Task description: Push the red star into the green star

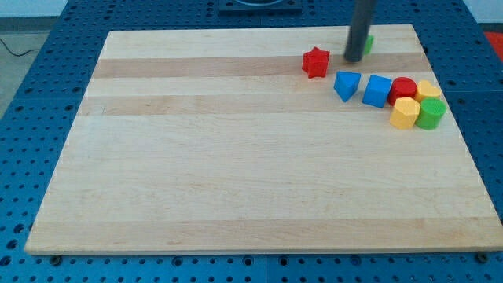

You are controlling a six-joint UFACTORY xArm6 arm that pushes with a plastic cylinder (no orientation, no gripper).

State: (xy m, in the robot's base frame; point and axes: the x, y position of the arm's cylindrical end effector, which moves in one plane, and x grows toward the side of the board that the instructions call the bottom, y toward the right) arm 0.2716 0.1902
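The red star lies near the top of the wooden board, right of centre. The green star is further to the view's right and slightly higher, mostly hidden behind the dark rod. My tip stands just left of the green star, between it and the red star, about a block's width to the right of the red star.
A cluster lies below and right of the tip: a blue triangle-like block, a blue cube, a red cylinder, a yellow block, a yellow hexagonal block and a green cylinder.
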